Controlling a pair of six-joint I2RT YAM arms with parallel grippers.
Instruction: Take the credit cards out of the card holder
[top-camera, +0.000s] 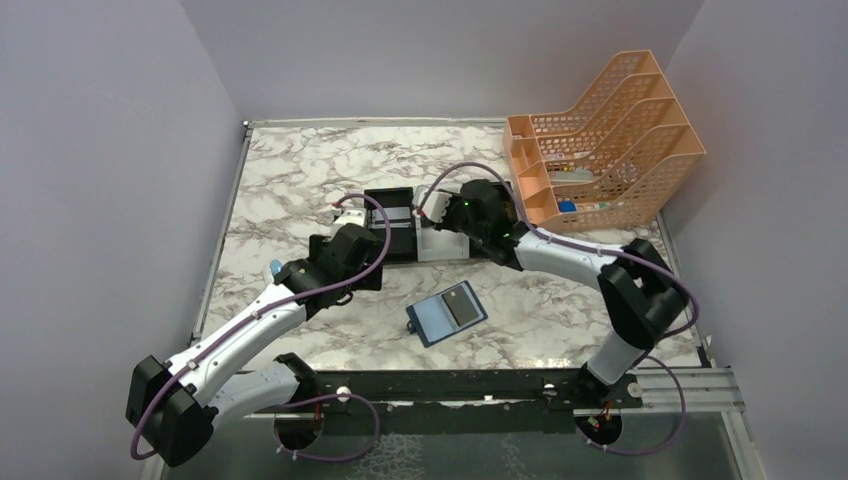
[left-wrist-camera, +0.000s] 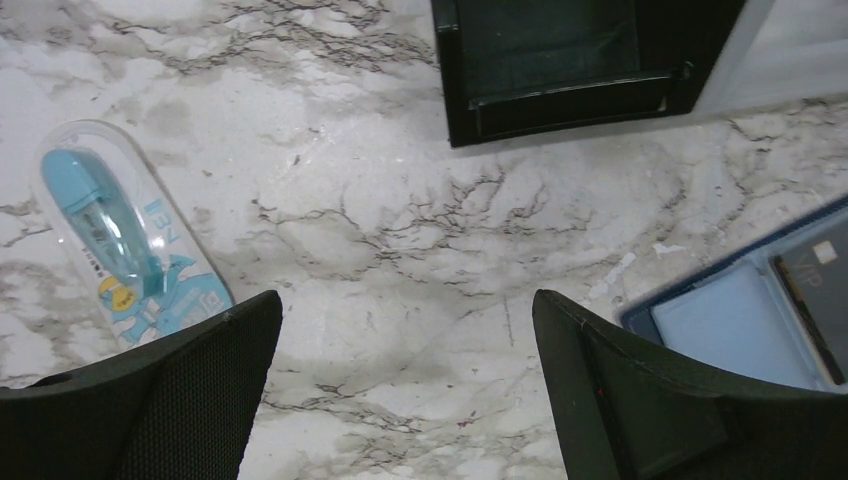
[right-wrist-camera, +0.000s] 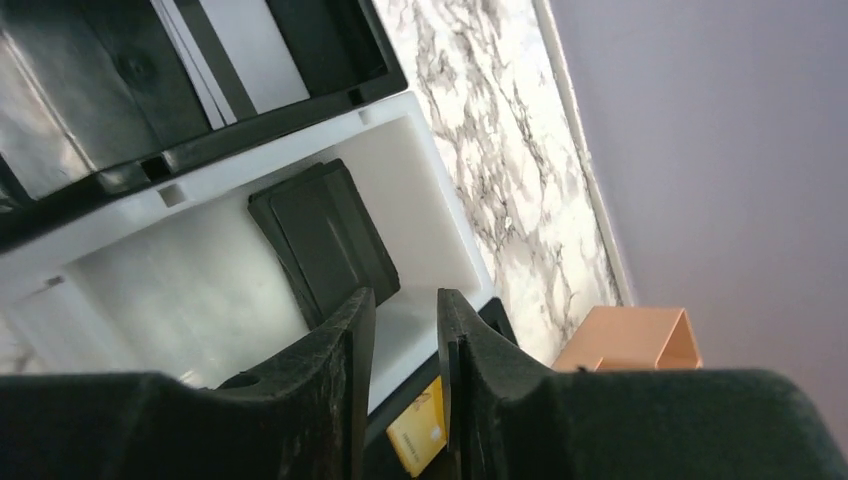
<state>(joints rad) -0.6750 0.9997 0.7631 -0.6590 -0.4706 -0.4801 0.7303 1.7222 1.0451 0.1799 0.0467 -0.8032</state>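
Observation:
The navy card holder (top-camera: 440, 318) lies open on the marble near the front, with a dark card (top-camera: 463, 306) in its right pocket. It shows at the right edge of the left wrist view (left-wrist-camera: 730, 320) with the dark card (left-wrist-camera: 815, 290). My left gripper (left-wrist-camera: 405, 320) is wide open and empty above bare marble, left of the holder (top-camera: 350, 262). My right gripper (right-wrist-camera: 405, 300) hovers over the white tray (right-wrist-camera: 430, 170) with its jaws a narrow gap apart and nothing between them. A black card (right-wrist-camera: 325, 240) lies in that tray. A gold card (right-wrist-camera: 420, 435) lies in a black compartment beside it.
A black tray (top-camera: 390, 225) and the white tray (top-camera: 440, 245) stand side by side mid-table. A blue correction-tape pack (left-wrist-camera: 125, 240) lies left of my left gripper. A peach mesh file rack (top-camera: 600, 140) stands at the back right. Purple walls enclose the table.

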